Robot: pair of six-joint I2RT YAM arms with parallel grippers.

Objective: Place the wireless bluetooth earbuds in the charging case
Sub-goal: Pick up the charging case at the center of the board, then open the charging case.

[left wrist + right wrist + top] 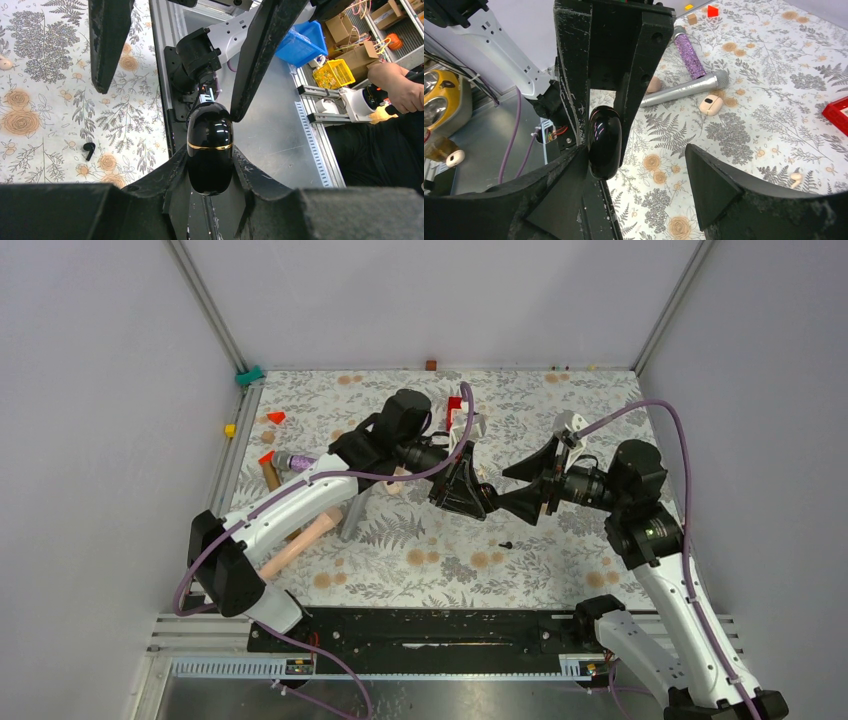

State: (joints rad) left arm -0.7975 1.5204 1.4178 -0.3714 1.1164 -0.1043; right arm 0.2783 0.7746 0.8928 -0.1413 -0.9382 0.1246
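Observation:
The glossy black charging case (210, 150), with a gold seam and shut, is clamped between the fingers of my left gripper (210, 162) above the table's middle. It also shows in the right wrist view (605, 142). My right gripper (636, 150) is open wide, facing the left gripper, its left finger (569, 170) right beside the case; I cannot tell whether they touch. In the top view the left gripper (478, 498) and right gripper (520, 488) meet tip to tip. One tiny black earbud (507, 543) lies on the floral cloth below them and also shows in the left wrist view (89, 149). The second earbud is out of view.
A purple and silver microphone (691, 75) and a beige oval piece (710, 104) lie left of centre. A red box (455, 410) stands at the back. Red cones (276, 417), small blocks and a beige cylinder (295, 550) sit at the left.

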